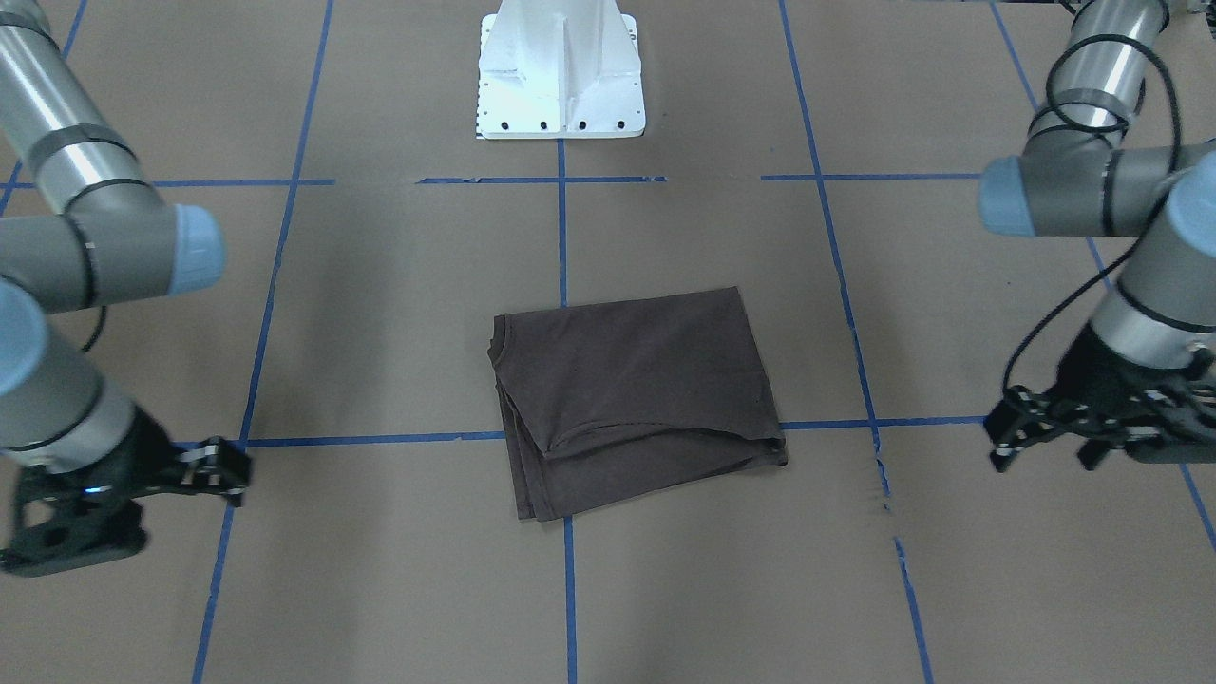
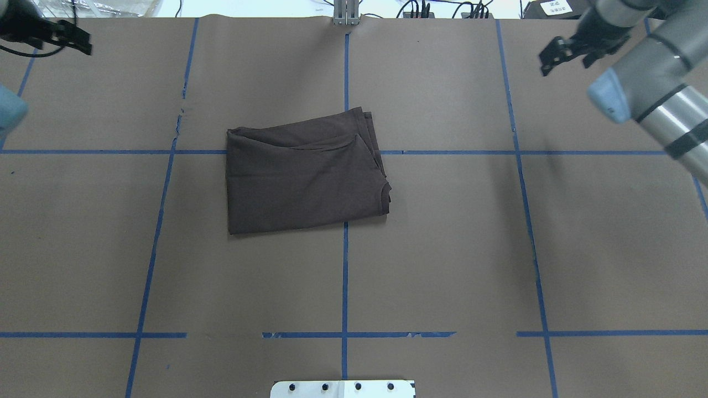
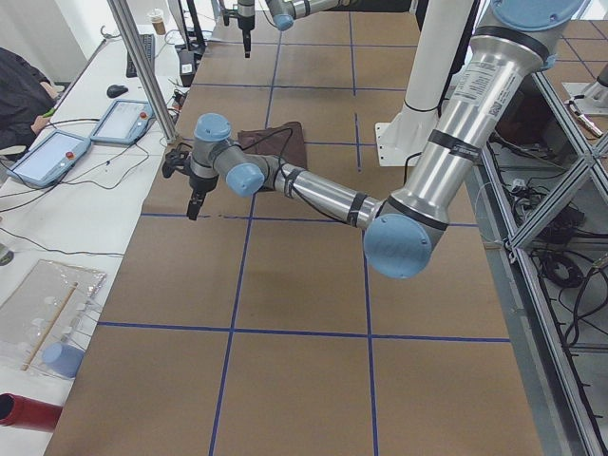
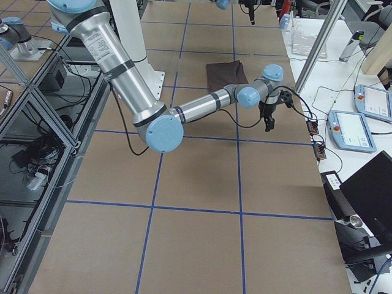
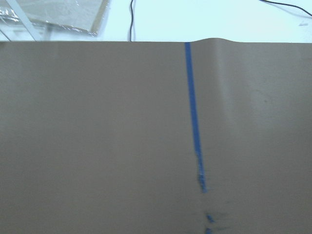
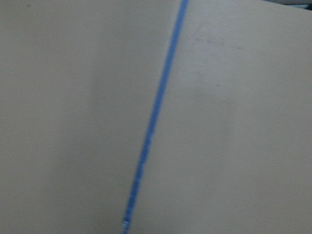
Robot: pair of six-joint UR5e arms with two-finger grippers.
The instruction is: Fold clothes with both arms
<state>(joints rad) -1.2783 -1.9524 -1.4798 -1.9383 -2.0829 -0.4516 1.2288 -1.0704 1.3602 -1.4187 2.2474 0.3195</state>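
Observation:
The dark brown T-shirt [image 1: 636, 399] lies folded into a rough rectangle at the middle of the table, its layered edges showing along one side [image 2: 304, 177]. Nothing touches it. My left gripper [image 2: 83, 43] hangs over the far left corner of the table, well away from the shirt, and looks open and empty [image 1: 1045, 454]. My right gripper [image 2: 564, 58] hovers over the far right area, also apart from the shirt, and looks open with nothing in it. Both wrist views show brown paper and blue tape.
The table is covered in brown paper with a blue tape grid [image 2: 345, 276]. The white pedestal [image 1: 560, 71] stands at the robot's side. Tablets [image 3: 123, 119] and cables lie on the bench beyond the far edge, where a person's sleeve [image 3: 19, 95] shows.

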